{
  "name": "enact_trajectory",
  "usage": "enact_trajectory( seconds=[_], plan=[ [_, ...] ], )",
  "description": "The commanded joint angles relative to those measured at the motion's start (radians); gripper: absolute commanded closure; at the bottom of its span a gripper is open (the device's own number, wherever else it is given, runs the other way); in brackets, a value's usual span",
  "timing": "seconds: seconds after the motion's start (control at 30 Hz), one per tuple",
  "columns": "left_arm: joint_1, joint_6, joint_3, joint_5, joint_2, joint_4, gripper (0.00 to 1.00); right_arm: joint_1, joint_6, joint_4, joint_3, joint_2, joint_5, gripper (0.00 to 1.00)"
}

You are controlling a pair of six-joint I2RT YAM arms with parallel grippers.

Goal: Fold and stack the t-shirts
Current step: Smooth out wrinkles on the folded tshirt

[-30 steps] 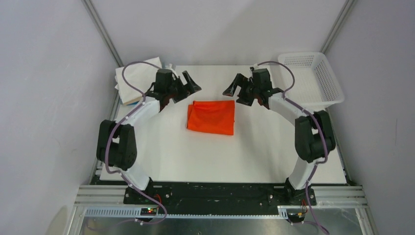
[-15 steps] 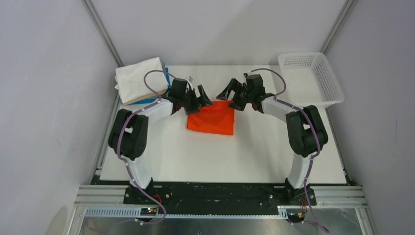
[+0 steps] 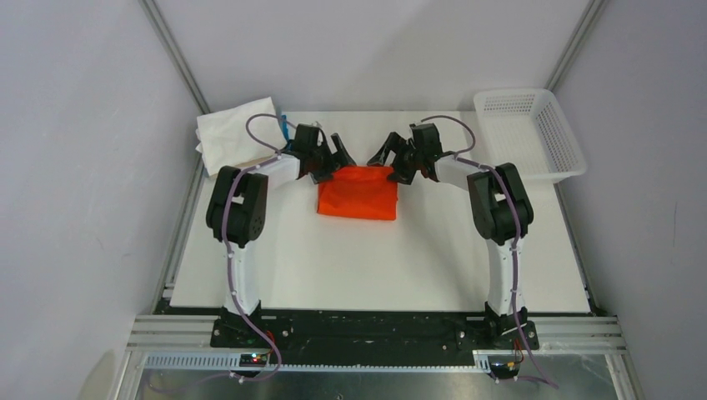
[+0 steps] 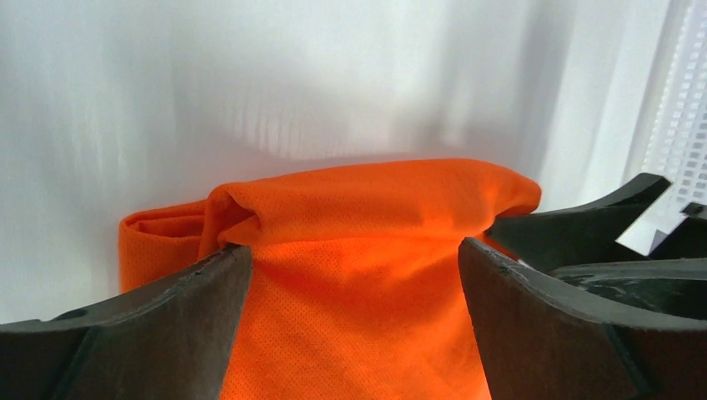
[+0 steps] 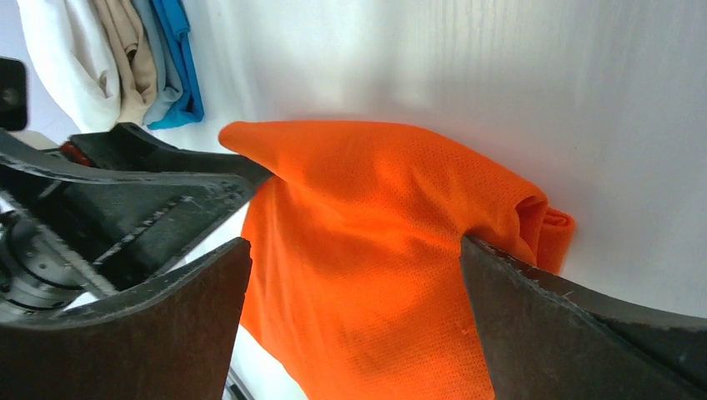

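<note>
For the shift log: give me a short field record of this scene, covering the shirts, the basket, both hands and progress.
shirt: bright orange cloth t-shirt, folded, lying flat between the hands
pile: folded white, beige and blue shirts, far-left corner
basket: white plastic mesh basket, far-right corner
left hand: open, fingers straddling the orange shirt's far-left corner
right hand: open, fingers straddling its far-right corner
progress: orange shirt not yet on the pile
</note>
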Motion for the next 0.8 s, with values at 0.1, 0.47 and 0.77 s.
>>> enact_trajectory(
  seconds=[0.1, 0.47, 0.77],
  plan=[
    [0.008, -0.041, 0.002, 0.002, 0.049, -0.020, 0.00, -0.005, -0.041, -0.054, 0.052, 0.068, 0.012, 0.01],
    [-0.036, 0.061, -0.154, -0.207, -0.402, -0.072, 0.00, 0.004, -0.077, -0.119, -0.063, -0.286, 0.001, 0.01],
    [-0.157, 0.031, -0.323, -0.128, -0.465, -0.009, 0.00, 0.085, 0.063, 0.092, -0.272, -0.319, -0.116, 0.00]
  ],
)
